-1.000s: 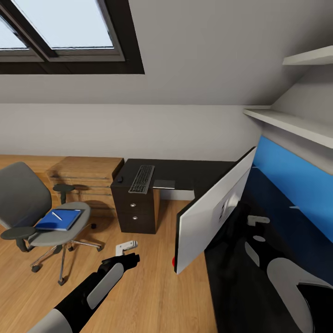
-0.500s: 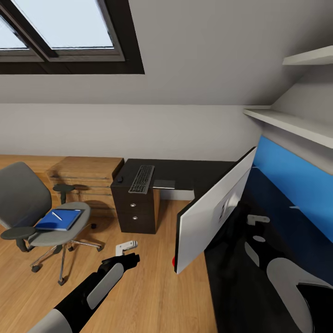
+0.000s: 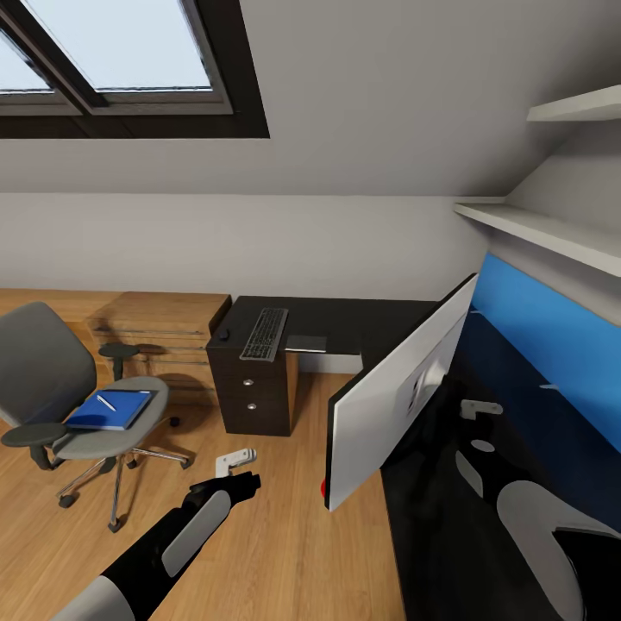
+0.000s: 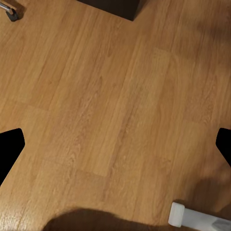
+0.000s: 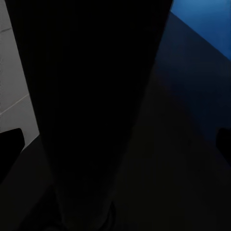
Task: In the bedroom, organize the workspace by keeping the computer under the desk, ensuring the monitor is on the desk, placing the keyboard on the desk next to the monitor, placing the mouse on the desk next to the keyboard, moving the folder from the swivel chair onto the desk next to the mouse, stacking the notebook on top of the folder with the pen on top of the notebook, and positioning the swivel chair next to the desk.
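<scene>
Oak floor (image 3: 285,535) runs under a grey sloped wall with a skylight (image 3: 112,52). From the head view, the monitor (image 3: 397,388) leans tilted over the black tabletop (image 3: 345,315) by the blue back panel (image 3: 552,345); the keyboard (image 3: 264,333) and mouse (image 3: 223,333) lie on the far tabletop. On the swivel chair (image 3: 60,388) rests the folder (image 3: 110,409) with the pen (image 3: 106,402) on it. The left wrist view adds bare floorboards between the left claw (image 4: 115,144) tips, spread apart. The right wrist view is dark, right claw (image 5: 115,144) tips also apart
</scene>
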Robot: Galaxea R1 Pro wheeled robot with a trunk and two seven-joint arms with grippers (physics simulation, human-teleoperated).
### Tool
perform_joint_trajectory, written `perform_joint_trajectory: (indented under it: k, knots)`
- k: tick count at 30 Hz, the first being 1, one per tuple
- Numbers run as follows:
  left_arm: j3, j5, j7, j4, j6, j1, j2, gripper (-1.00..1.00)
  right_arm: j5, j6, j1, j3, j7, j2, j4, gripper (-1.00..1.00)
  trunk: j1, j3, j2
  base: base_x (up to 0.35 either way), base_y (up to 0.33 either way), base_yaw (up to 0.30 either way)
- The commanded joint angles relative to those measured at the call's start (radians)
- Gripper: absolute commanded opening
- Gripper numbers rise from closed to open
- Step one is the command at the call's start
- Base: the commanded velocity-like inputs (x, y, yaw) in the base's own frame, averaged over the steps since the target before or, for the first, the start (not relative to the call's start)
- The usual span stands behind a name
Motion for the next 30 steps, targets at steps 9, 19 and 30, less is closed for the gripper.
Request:
perform_joint_trajectory:
  k: [9, 19, 30]
  knots:
    - [-0.004, 0.007, 0.008, -0.002, 0.001, -0.002, 0.001, 1.00, -0.001, -0.005, -0.001, -0.005, 0.003, 0.003, 0.002, 1.00, 0.001, -0.002, -0.002, 0.000, 0.000, 0.000]
    - [-0.004, 0.007, 0.008, -0.002, 0.001, -0.002, 0.001, 1.00, -0.003, -0.005, -0.001, -0.005, 0.006, 0.005, 0.003, 1.00, 0.001, -0.002, -0.002, 0.000, 0.000, 0.000]
    - [-0.003, 0.006, 0.008, -0.002, 0.000, -0.002, 0.002, 1.00, -0.003, -0.005, -0.001, -0.004, 0.006, 0.008, 0.003, 1.00, 0.001, -0.002, -0.002, 0.002, 0.000, 0.000]
